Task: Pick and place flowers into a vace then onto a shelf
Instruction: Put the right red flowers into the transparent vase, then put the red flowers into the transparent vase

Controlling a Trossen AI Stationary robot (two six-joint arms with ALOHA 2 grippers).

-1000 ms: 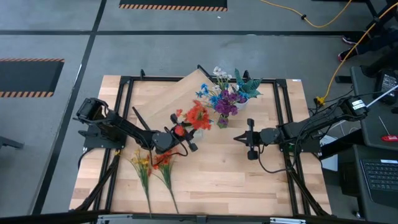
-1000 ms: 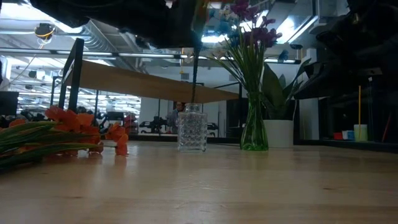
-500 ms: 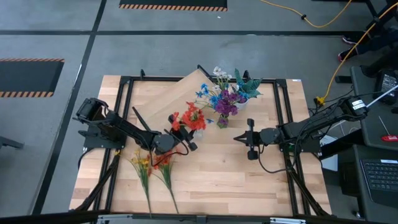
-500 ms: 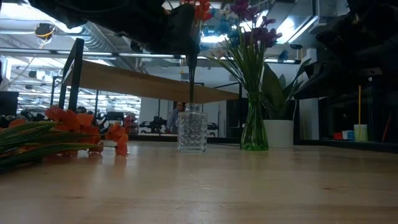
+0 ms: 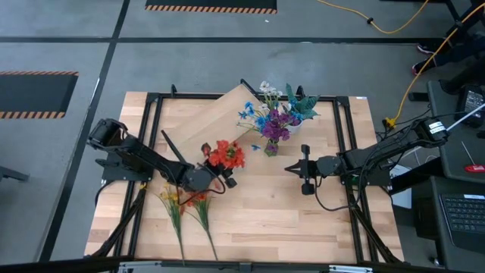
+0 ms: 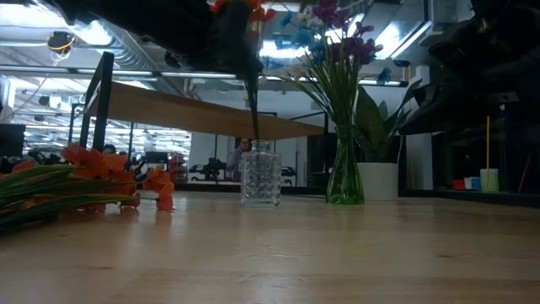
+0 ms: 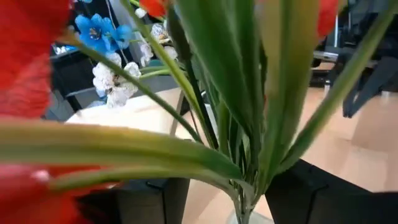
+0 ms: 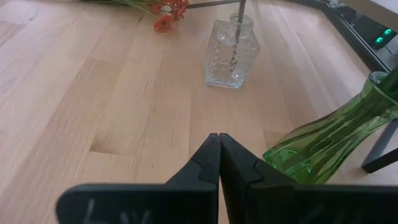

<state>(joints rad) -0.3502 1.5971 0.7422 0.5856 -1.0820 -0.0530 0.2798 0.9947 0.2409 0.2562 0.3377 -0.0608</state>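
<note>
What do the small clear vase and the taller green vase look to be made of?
The small clear vase: apparently glass or clear plastic, moulded with a diamond-cut pattern; a stem shows through its wall. The green vase: translucent green, glossy, with vertical ribs, likely glass, though tinted plastic is possible; stems show inside it.

You see the right gripper (image 8: 219,142) with its fingers pressed together above bare wood. Ahead stands a clear glass vase (image 8: 232,51) holding one stem (image 8: 239,22); a green glass vase (image 8: 323,143) sits beside it.
</note>
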